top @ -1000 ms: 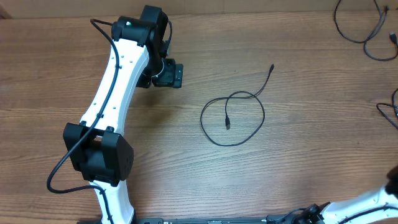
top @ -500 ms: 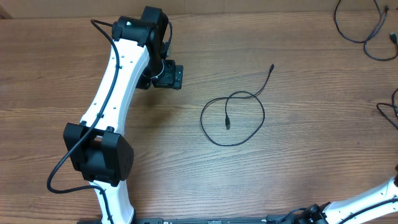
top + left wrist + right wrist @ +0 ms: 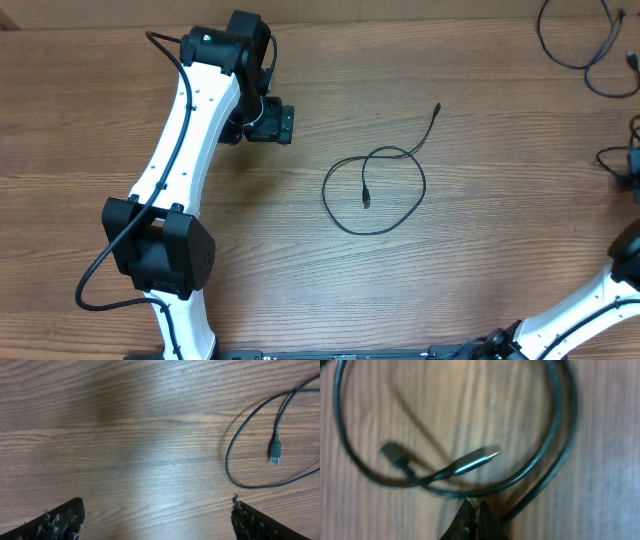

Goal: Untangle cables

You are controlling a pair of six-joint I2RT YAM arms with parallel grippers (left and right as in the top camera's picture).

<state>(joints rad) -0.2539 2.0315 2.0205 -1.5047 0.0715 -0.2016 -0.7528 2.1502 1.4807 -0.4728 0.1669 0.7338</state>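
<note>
One thin black cable (image 3: 325, 192) lies in a loose loop mid-table, with its plug (image 3: 366, 198) inside the loop. My left gripper (image 3: 272, 122) hovers to the upper left of it. It stands wide open (image 3: 156, 508) over bare wood, and the loop (image 3: 227, 462) and plug (image 3: 274, 453) show at the right of the left wrist view. My right gripper (image 3: 476, 510) is shut at the table's right edge. A dark cable (image 3: 559, 435) runs into its tips, below a silver-tipped plug (image 3: 481, 456). That cable (image 3: 605, 157) shows at the overhead view's right edge.
More black cables (image 3: 575, 60) lie coiled at the back right corner. The white left arm (image 3: 185, 150) stretches along the left side of the wooden table. The right arm (image 3: 590, 305) enters at the bottom right.
The cable at the right edge has shifted up and to the left. More of the right arm has come into view at the bottom right. The left arm and the middle loop have not moved.
</note>
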